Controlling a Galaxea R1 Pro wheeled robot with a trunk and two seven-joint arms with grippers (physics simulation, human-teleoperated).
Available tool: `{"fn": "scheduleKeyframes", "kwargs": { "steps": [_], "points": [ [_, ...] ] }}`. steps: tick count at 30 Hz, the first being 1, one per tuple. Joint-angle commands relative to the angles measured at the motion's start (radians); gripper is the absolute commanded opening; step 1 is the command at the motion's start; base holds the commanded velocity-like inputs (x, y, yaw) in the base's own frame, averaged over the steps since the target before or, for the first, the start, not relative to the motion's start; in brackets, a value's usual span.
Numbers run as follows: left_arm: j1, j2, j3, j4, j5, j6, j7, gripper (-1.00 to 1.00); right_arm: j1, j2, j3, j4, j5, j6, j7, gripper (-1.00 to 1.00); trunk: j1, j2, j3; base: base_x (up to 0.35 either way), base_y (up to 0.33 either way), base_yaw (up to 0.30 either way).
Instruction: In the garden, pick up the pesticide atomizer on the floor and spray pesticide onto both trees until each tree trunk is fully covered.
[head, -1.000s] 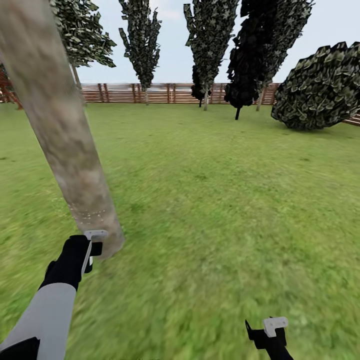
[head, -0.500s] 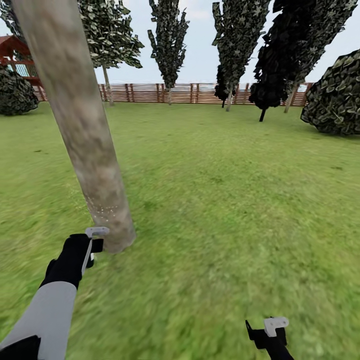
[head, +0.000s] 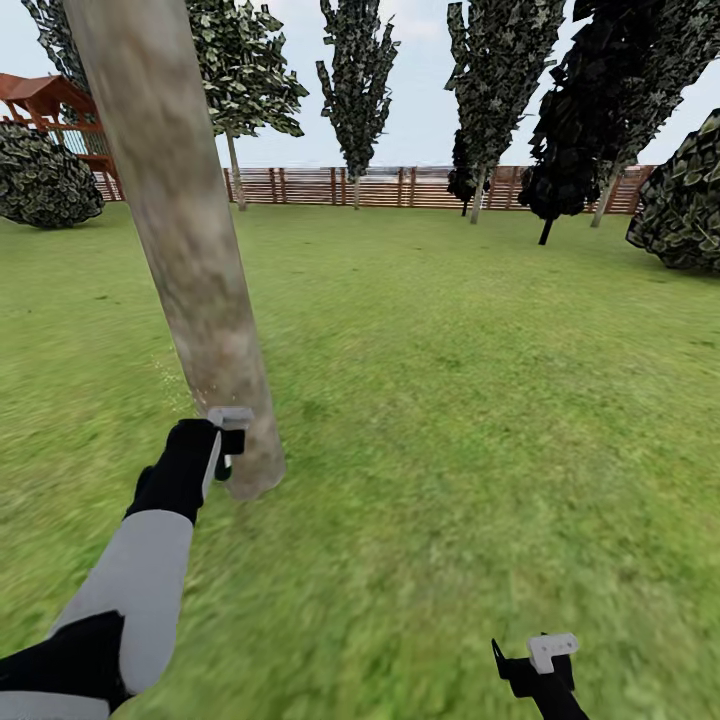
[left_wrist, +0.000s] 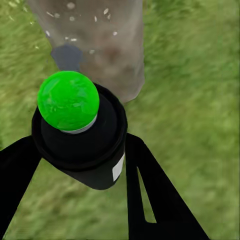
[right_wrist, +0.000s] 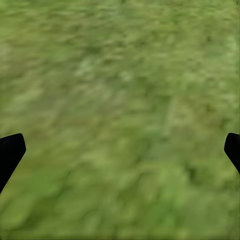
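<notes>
The pesticide atomizer (left_wrist: 80, 140), green-topped, sits clamped in the left gripper (left_wrist: 75, 150), facing the tree trunk (head: 190, 260) at twelve o'clock; its white label is unreadable. The right gripper (right_wrist: 120, 150) is spread wide over grass (head: 450, 400), holding nothing.

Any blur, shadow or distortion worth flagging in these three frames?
Head view: near grass smeared, fence crisp, tree trunk leaning from wide-angle distortion. Left wrist view: the atomizer in the left end effector sharp, trunk and grass soft. Right wrist view: grass blurred throughout; flat light, no cast shadows.
</notes>
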Motion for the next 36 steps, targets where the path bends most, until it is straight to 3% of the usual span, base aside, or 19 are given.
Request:
{"fn": "scheduleKeyframes", "kwargs": {
  "steps": [1, 2, 3, 4, 6, 8, 9, 10, 12, 13, 16, 18, 22, 31, 36],
  "points": [
    [-0.005, 0.001, 0.002, -0.002, -0.008, 0.006, -0.005, -1.00, -0.001, 0.000, -0.008, 0.001, 0.008, -0.003, 0.001, 1.00, 0.000, 0.000, -0.001, 0.000, 0.000, 0.000],
    [-0.013, 0.012, 0.003, -0.002, -0.008, 0.012, -0.006, -1.00, -0.001, 0.000, -0.008, 0.001, 0.008, -0.003, 0.001, 1.00, 0.000, 0.000, -0.001, 0.000, 0.000, 0.000],
    [-0.021, 0.035, 0.005, -0.002, -0.008, 0.017, -0.008, -1.00, -0.001, 0.000, -0.008, 0.001, 0.008, -0.003, 0.001, 1.00, 0.000, 0.000, -0.001, 0.000, 0.000, 0.000],
    [-0.026, 0.077, 0.006, -0.001, -0.006, 0.021, -0.010, -1.00, -0.001, 0.000, -0.008, 0.001, 0.008, -0.003, 0.001, 1.00, 0.000, 0.000, -0.001, 0.000, 0.000, 0.000],
    [-0.027, 0.113, 0.003, 0.001, -0.004, 0.024, -0.011, -1.00, -0.001, 0.000, -0.008, 0.001, 0.008, -0.003, 0.001, 1.00, 0.000, 0.000, -0.001, 0.000, 0.000, 0.000],
    [-0.030, 0.099, 0.000, 0.003, -0.003, 0.025, -0.011, -1.00, -0.001, 0.000, -0.008, 0.001, 0.008, -0.003, 0.001, 1.00, 0.000, 0.000, -0.001, 0.000, 0.000, 0.000],
    [-0.033, 0.062, -0.002, 0.004, -0.004, 0.025, -0.010, -1.00, -0.001, 0.000, -0.008, 0.001, 0.008, -0.003, 0.001, 1.00, 0.000, 0.000, -0.001, 0.000, 0.000, 0.000],
    [-0.035, 0.046, -0.002, 0.004, -0.005, 0.025, -0.010, -1.00, -0.001, 0.000, -0.008, 0.001, 0.008, -0.003, 0.002, 1.00, 0.000, 0.000, -0.001, 0.000, 0.000, 0.000],
    [-0.039, 0.041, -0.001, 0.004, -0.005, 0.026, -0.010, -1.00, -0.001, 0.000, -0.008, 0.001, 0.008, -0.003, 0.002, 1.00, 0.000, 0.000, -0.001, 0.000, 0.000, 0.000],
    [-0.042, 0.049, 0.002, 0.003, -0.005, 0.026, -0.011, -1.00, -0.001, 0.000, -0.008, 0.001, 0.009, -0.003, 0.002, 1.00, 0.000, 0.000, -0.001, 0.000, 0.000, 0.000],
    [-0.039, 0.135, 0.003, 0.002, -0.004, 0.028, -0.012, -1.00, -0.001, 0.000, -0.008, 0.001, 0.008, -0.003, 0.002, 1.00, 0.000, 0.000, -0.001, 0.000, 0.000, 0.000],
    [-0.033, 0.148, -0.002, 0.000, -0.006, 0.028, -0.011, -1.00, -0.001, 0.000, -0.008, 0.001, 0.008, -0.003, 0.001, 1.00, 0.000, 0.000, -0.001, 0.000, 0.000, 0.000],
    [-0.031, 0.135, -0.002, 0.004, -0.008, 0.025, -0.009, -1.00, -0.001, 0.000, -0.008, 0.001, 0.007, -0.003, 0.002, 1.00, 0.000, 0.000, -0.001, 0.088, -0.198, 0.000],
    [-0.031, 0.132, -0.001, 0.004, -0.006, 0.024, -0.007, -1.00, -0.001, 0.000, -0.008, 0.001, 0.007, -0.003, 0.001, 1.00, 0.000, 0.000, -0.001, 0.121, -0.254, 0.027],
    [0.009, 0.151, 0.006, 0.004, -0.011, 0.024, -0.004, -1.00, -0.001, 0.000, -0.008, 0.001, 0.007, -0.003, 0.002, 1.00, 0.000, 0.000, -0.001, 0.102, -0.265, 0.253]
  ]
}}
